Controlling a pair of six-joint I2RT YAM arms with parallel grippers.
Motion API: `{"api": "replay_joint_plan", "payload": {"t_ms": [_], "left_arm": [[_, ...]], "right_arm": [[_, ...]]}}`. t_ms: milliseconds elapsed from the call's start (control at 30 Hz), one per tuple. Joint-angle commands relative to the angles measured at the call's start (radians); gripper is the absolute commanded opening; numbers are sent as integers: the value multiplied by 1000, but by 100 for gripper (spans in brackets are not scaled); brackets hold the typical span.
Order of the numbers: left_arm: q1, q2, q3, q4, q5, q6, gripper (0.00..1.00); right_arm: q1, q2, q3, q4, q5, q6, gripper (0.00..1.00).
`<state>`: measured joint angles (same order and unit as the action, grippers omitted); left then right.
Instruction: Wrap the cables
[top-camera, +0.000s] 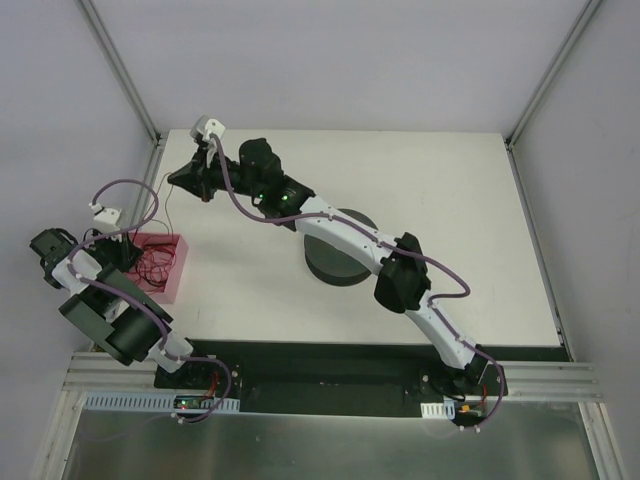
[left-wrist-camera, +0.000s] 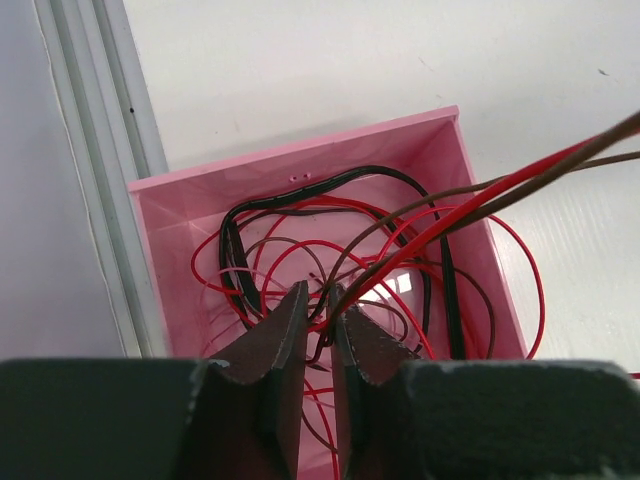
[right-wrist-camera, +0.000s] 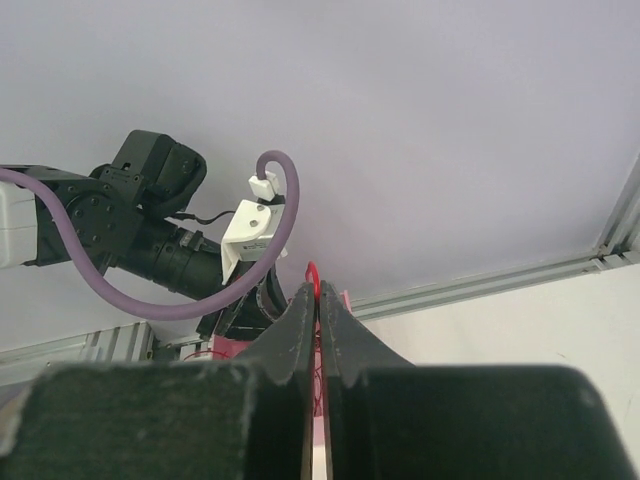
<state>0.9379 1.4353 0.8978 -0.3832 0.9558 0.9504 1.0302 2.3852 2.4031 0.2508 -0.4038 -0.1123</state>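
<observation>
1. Jaws of the left gripper (left-wrist-camera: 318, 308) stand nearly together, with only a thin slit between them. They are clamped on a few strands of the cables (left-wrist-camera: 480, 205), red and brown, which pass through that slit.
2. From this pinch the held strands run taut up and to the right, out over the wall of the pink box (left-wrist-camera: 380, 150) and off the edge of the left wrist view.
3. Below the left fingers (left-wrist-camera: 280, 345) the rest of the wire lies as a loose tangle inside the box: red loops, brown loops and a thicker black strand curving along the back and sides. One red loop spills over the right wall onto the white table (left-wrist-camera: 350, 60).
4. The right gripper (right-wrist-camera: 314, 300) is pressed together on a small red bend of wire, which pokes out just above its tips.
5. In the top view the right arm reaches across to the far left part of the table, its gripper well apart from the box. A thin line of wire hangs between them.
6. The box sits at the left edge of the table, beside the metal frame rail.
7. A dark round disc (top-camera: 335, 270) lies near the table's middle, partly under the right arm.
</observation>
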Motion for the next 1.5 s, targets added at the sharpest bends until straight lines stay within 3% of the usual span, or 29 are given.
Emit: {"api": "replay_joint_plan", "payload": {"t_ms": [0, 267, 500, 667, 933, 1133, 1300, 1467], "left_arm": [[13, 27, 24, -20, -22, 40, 13], [22, 36, 33, -20, -49, 39, 20], [45, -45, 46, -26, 61, -25, 42], [65, -167, 70, -65, 219, -116, 66], [32, -243, 151, -66, 419, -343, 80], [-102, -259, 145, -14, 293, -421, 77], [-134, -285, 64, 288, 215, -666, 61], [-162, -282, 36, 438, 146, -759, 51]], "right_arm": [[-12, -98, 59, 77, 42, 17, 0], [-22, -112, 68, 100, 69, 26, 0], [-22, -103, 64, 107, 46, 42, 0], [-22, -101, 57, 113, 26, 54, 0], [-21, -96, 54, 119, 8, 71, 0], [-18, -103, 54, 127, -10, 85, 0], [-18, -115, 50, 130, -26, 91, 0], [-16, -126, 39, 133, -32, 105, 1]]}}
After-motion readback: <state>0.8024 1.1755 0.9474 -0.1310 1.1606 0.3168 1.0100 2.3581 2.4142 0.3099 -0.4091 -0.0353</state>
